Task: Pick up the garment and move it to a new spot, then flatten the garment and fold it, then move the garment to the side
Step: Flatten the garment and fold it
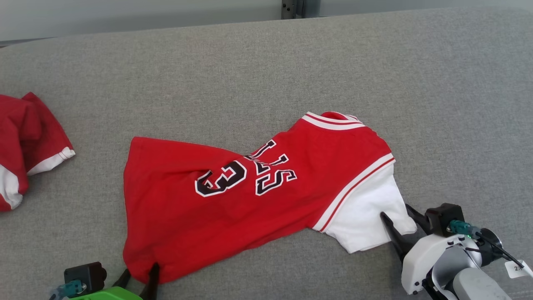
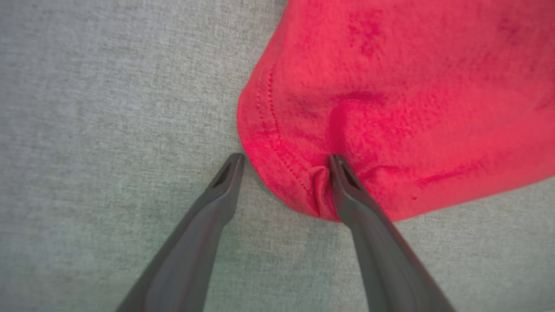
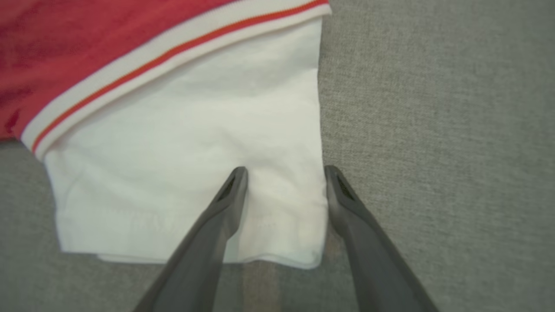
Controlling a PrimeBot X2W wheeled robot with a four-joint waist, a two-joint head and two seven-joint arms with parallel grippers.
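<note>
Red jersey (image 1: 233, 196) lies spread on the grey fabric bench (image 1: 374, 75), middle of scene, collar towards the far right, hem towards the left.

Left claw (image 1: 139, 277): open, at the near-left hem corner. One finger presses a small pucker into the red cloth; the other rests on bare bench just beside the hem.

Right claw (image 1: 395, 211): fingers apart, nothing gripped, straddling the near corner of the white sleeve (image 1: 366, 208); one finger on the sleeve, one just off its edge.

Second red-and-white garment (image 1: 25, 141) far left, well apart.
</note>
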